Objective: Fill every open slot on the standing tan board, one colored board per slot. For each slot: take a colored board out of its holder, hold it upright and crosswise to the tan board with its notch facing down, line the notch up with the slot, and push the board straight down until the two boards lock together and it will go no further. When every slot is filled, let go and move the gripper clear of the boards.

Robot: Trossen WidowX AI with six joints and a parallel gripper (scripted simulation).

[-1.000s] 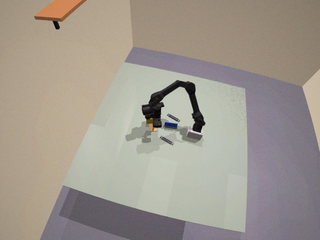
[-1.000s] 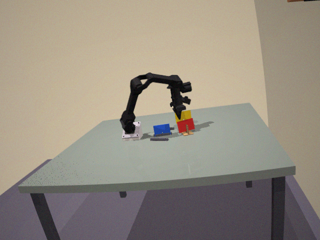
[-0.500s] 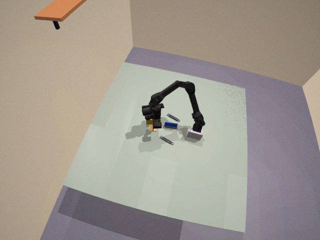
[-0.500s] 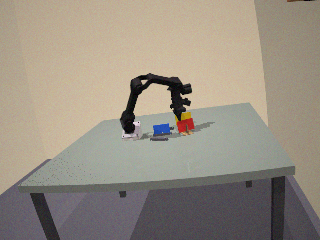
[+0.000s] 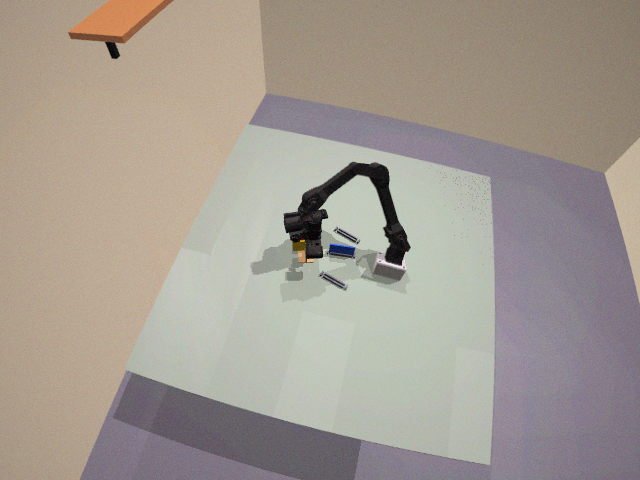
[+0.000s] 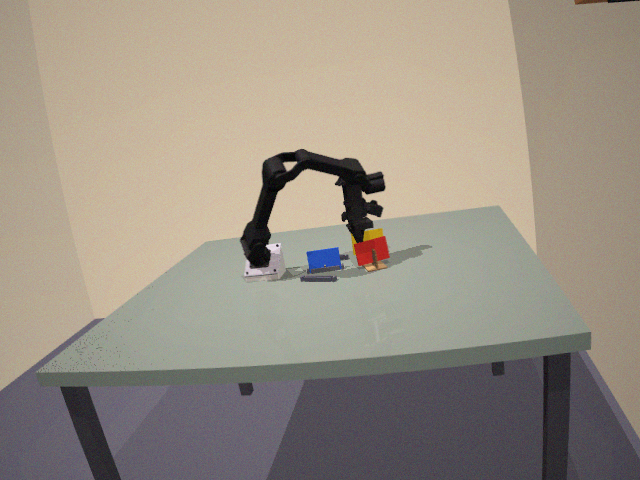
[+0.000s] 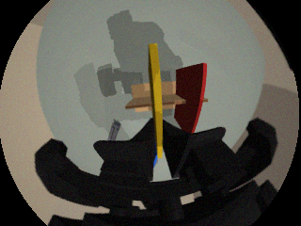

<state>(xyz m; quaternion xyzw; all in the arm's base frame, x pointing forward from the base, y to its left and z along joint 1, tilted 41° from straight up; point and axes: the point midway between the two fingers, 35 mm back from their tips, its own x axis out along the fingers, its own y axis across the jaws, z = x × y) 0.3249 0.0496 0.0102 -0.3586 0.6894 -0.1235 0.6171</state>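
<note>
- Gripped the yellow board (image 5: 298, 245) (image 6: 374, 234) (image 7: 155, 94) in the pincer (image 5: 314, 256) (image 6: 360, 240) (image 7: 159, 137), near its arm-side end, with fingers almost shut on its thin width.
- Ran outward from the fingertips, over the standing tan board (image 6: 374, 254) (image 7: 134, 103), with most of the yellow board beyond the pincer.
- Looked flat, thin and plain yellow, with a brighter edge in the wrist view; could not make out the notch or tell whether it met a slot.
- Stood upright and crosswise to the tan board, long axis pointing away from the arm's base.
- Saw the red board (image 6: 371, 251) (image 7: 193, 94) upright across the same tan board, beside the yellow one and apart from it.
- Found the blue board (image 5: 341, 250) (image 6: 323, 258) (image 7: 155, 160) upright in its holder (image 6: 325, 270) on the bench (image 5: 387, 335) (image 6: 310, 320) (image 7: 226, 52), between the arm's base and the tan board.
- Noted one empty holder (image 5: 346, 235) (image 6: 318, 279) and another empty holder (image 5: 333, 280) (image 6: 345, 256) (image 7: 114, 131) on either side of the blue one.
</note>
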